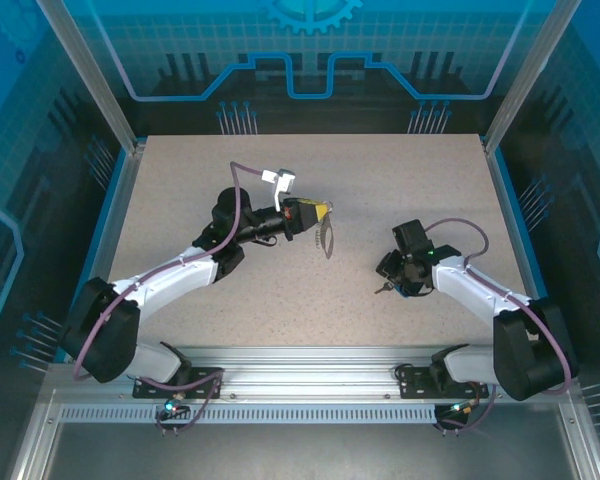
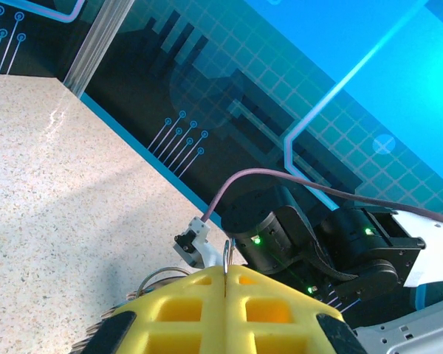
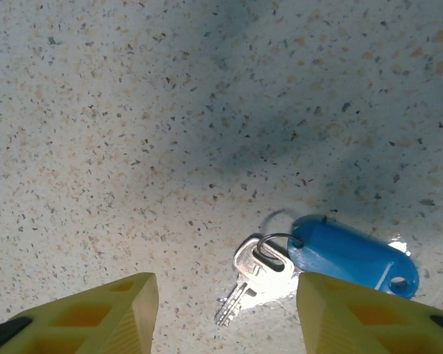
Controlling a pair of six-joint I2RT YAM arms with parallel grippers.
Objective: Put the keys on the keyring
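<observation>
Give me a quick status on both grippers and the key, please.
Left gripper shut on thin metal keyring. Right gripper open over small silver key with blue plastic tag, flat on speckled table. No obstruction seen.

We observe a beige speckled tabletop [image 1: 380, 190]. One silver key [image 3: 245, 284] lies flat on it, joined to a blue plastic tag [image 3: 351, 254] lying just beside it.

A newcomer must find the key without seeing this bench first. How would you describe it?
On the speckled table, look under the right arm's open pincer. Between its yellow fingers lies the key: small, silver and notched, unlike the smooth blue plastic tag ringed to it.
</observation>
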